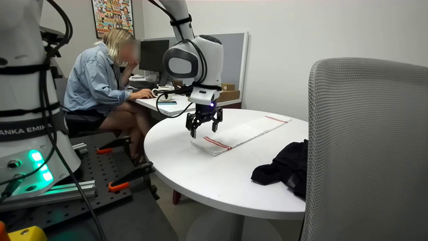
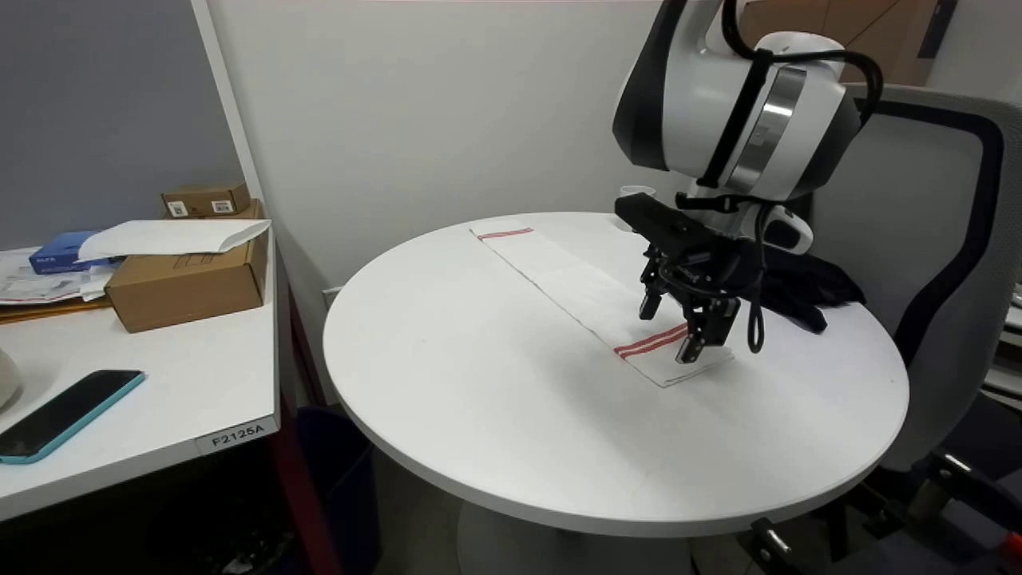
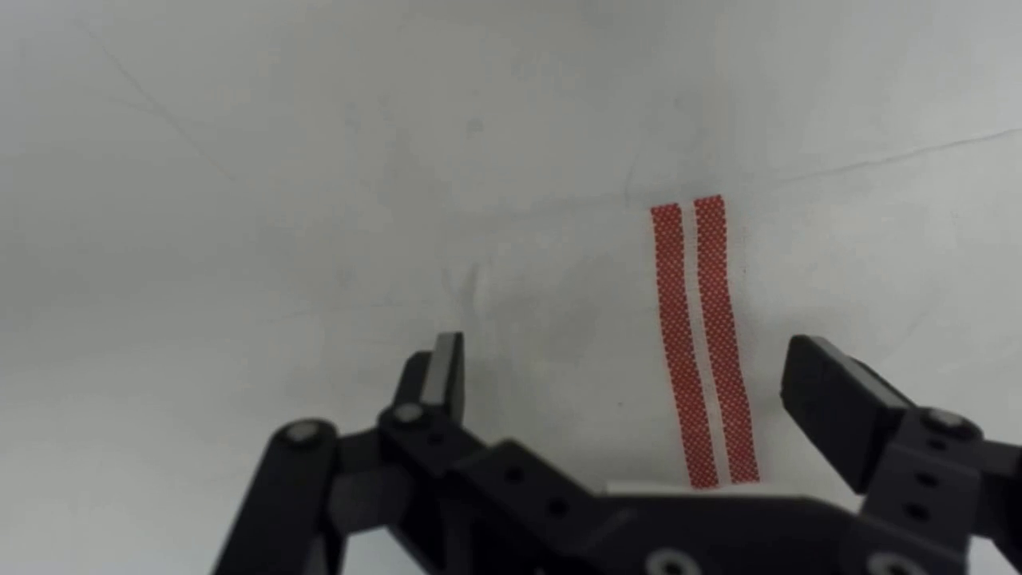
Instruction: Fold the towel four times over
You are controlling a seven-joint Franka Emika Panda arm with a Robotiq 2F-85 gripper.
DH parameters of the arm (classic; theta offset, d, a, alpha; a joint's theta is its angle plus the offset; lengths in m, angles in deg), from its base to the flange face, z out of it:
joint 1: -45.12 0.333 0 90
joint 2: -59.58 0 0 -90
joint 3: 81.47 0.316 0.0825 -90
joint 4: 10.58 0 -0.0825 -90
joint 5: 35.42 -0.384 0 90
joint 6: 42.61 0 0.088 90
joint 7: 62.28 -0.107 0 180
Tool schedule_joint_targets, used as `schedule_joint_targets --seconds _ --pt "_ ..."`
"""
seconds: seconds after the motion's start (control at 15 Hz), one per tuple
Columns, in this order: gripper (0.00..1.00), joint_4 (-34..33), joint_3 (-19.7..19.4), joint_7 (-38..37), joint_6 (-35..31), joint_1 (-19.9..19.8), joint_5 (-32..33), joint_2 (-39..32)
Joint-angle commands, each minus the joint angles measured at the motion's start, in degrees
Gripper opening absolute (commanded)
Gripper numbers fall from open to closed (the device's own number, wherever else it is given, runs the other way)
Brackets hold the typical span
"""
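A: What do we count on the round table (image 2: pixel 447 415)?
B: We count one towel (image 1: pixel 240 134), a white strip with red stripes (image 1: pixel 217 143) near both ends. One end lies just inside the table's edge nearest the wall (image 1: pixel 277 57); the other reaches in toward the middle. We also count one black cloth heap (image 1: pixel 282 169), near the edge beside the mesh-backed office chair (image 1: pixel 367 150).
A: And around the table?
B: In an exterior view we find two black-and-orange clamps (image 1: pixel 118 186) on a perforated plate (image 1: pixel 100 165), one seated person (image 1: pixel 92 78) and one monitor (image 1: pixel 153 55). Also in an exterior view, two cardboard boxes (image 2: pixel 192 291) and one smartphone (image 2: pixel 72 415) are on the desk (image 2: pixel 200 359).
A: Does anything stand in our way?
B: In an exterior view the chair covers part of the heap and a stretch of the table's edge (we get its gray back large in the foreground).
A: How do we read the Panda arm (image 1: pixel 209 60)?
B: It is bent over the table, with the gripper (image 1: pixel 204 131) pointing downward above the towel's end away from the wall. We see the jaws parted wide, released, and in the wrist view the red stripes show between its two fingers (image 3: pixel 834 407).
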Motion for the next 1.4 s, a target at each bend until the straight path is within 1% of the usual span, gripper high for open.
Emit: schedule_joint_targets --seconds 0.0,0.53,1.33 --pt "1.0 -2.7 -0.7 0.2 0.2 -0.8 0.6 -3.1" --pt "1.0 -5.1 -1.0 0.7 0.5 -2.6 0.1 -6.6" --pt "1.0 -4.5 0.0 1.1 2.5 -2.8 0.3 -5.9"
